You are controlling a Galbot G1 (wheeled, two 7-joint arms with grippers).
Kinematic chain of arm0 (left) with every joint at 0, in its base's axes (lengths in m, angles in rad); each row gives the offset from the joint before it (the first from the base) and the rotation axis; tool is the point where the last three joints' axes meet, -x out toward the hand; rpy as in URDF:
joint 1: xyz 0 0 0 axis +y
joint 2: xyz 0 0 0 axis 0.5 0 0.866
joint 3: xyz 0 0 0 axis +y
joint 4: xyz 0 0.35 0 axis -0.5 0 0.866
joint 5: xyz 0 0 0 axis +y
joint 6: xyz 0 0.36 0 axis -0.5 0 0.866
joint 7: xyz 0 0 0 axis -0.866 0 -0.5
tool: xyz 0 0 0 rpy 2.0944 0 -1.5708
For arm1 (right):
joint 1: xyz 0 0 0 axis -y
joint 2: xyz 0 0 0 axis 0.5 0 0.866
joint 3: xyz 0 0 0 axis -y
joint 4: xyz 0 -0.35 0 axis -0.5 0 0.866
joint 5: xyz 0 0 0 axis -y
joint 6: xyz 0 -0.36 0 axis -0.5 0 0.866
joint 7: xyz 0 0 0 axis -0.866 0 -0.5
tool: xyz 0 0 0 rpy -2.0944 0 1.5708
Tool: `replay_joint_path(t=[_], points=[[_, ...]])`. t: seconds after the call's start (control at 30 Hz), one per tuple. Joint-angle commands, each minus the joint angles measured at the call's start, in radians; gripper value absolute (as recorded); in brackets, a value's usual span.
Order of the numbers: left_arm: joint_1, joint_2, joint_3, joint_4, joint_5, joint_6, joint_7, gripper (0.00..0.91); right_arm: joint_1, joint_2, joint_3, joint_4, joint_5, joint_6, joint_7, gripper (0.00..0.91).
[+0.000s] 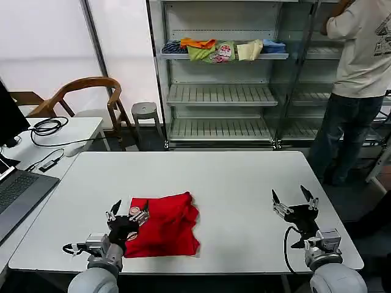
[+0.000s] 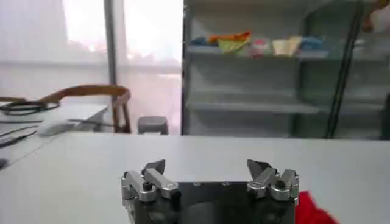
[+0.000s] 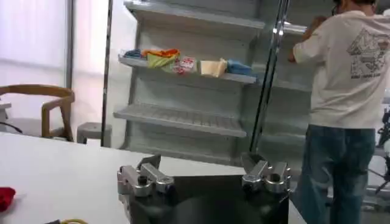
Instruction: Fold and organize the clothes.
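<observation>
The left gripper (image 1: 129,209) sits at the near left part of the white rectangular worktop (image 1: 244,177), its two metal fingers spread wide and empty, their tips over the left edge of the bright red cotton T-shirt (image 1: 164,224); from the left wrist camera the same gripper (image 2: 207,168) shows parted fingers above bare worktop (image 2: 201,152), a scrap of the red T-shirt (image 2: 312,210) beside it; the shirt lies folded into a rumpled, roughly square bundle near the front edge, left of centre; the right gripper (image 1: 292,197) hovers near the front right corner, well apart from the shirt, fingers likewise spread with nothing between them; the right wrist camera shows that gripper (image 3: 203,165) open over the worktop (image 3: 55,170), a sliver of red cloth (image 3: 6,198) far off; behind the table stands a grey metal shelving unit (image 1: 220,94).
</observation>
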Motion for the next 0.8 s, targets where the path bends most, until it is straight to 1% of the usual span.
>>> replay_joint_path(t=[0.03, 0.1, 0.17, 0.3, 0.8], points=[[0.013, -0.013, -0.014, 0.095, 0.012, 0.083, -0.038, 0.907, -0.025, 0.002, 0.016, 0.014, 0.0, 0.002, 0.001, 0.907], [0.004, -0.017, -0.003, 0.109, 0.01, 0.075, -0.037, 0.907, -0.026, 0.004, 0.017, 0.016, 0.0, 0.002, 0.001, 0.907], [0.0, -0.016, 0.007, 0.123, 0.003, 0.042, -0.037, 0.907, -0.026, 0.007, 0.016, 0.015, -0.001, 0.001, 0.001, 0.907], [-0.013, -0.021, 0.024, 0.158, -0.013, 0.014, -0.06, 0.907, -0.025, 0.011, 0.015, 0.008, -0.003, 0.001, 0.002, 0.907], [-0.051, -0.024, 0.025, 0.207, -0.087, -0.006, -0.091, 0.907, 0.003, 0.004, -0.003, -0.016, -0.004, -0.005, 0.002, 0.907]])
